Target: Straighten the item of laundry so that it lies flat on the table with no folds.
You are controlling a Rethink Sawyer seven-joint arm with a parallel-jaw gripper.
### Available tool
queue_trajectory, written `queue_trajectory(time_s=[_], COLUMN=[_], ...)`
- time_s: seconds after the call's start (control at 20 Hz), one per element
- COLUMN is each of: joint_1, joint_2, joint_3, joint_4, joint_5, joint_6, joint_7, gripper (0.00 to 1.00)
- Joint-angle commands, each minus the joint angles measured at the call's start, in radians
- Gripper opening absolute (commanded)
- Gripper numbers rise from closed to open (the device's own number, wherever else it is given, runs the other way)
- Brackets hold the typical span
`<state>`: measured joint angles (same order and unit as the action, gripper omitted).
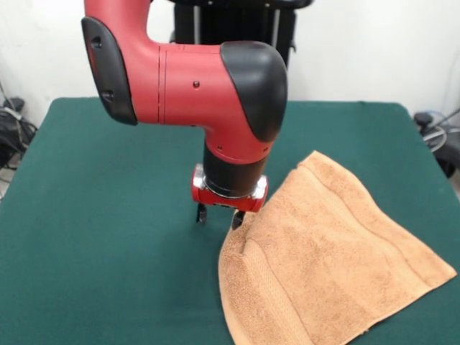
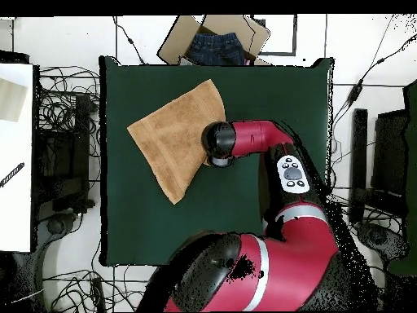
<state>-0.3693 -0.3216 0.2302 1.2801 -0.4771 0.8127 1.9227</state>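
The item of laundry [image 1: 330,251] is an orange-tan towel lying on the green table [image 1: 100,251] at the front right, turned like a diamond. It is mostly spread out, with a raised ridge along its left edge and one corner running off the bottom of the front view. My gripper [image 1: 218,217] points down at that left edge and is open. One fingertip [image 1: 236,220] is at the towel's rim, the other over bare felt. From overhead, the towel [image 2: 175,134] lies in the table's [image 2: 138,220] upper half and the wrist [image 2: 217,143] hides the fingers.
A cardboard box with blue jeans [image 2: 213,42] sits past the table's top edge in the overhead view. Cables lie around the table on the floor. A white surface [image 2: 15,155] stands at the left.
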Motion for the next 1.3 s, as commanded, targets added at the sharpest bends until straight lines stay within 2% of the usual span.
queue_trajectory(time_s=[0.05, 0.55, 1.3], joint_1=[0.070, 0.089, 0.105], joint_2=[0.186, 0.074, 0.054], joint_3=[0.022, 0.014, -0.005], joint_4=[-0.034, 0.060, 0.081], joint_5=[0.030, 0.107, 0.172], joint_6=[-0.331, -0.264, -0.273], joint_7=[0.266, 0.258, 0.233], gripper=[1.00, 1.00, 1.00])
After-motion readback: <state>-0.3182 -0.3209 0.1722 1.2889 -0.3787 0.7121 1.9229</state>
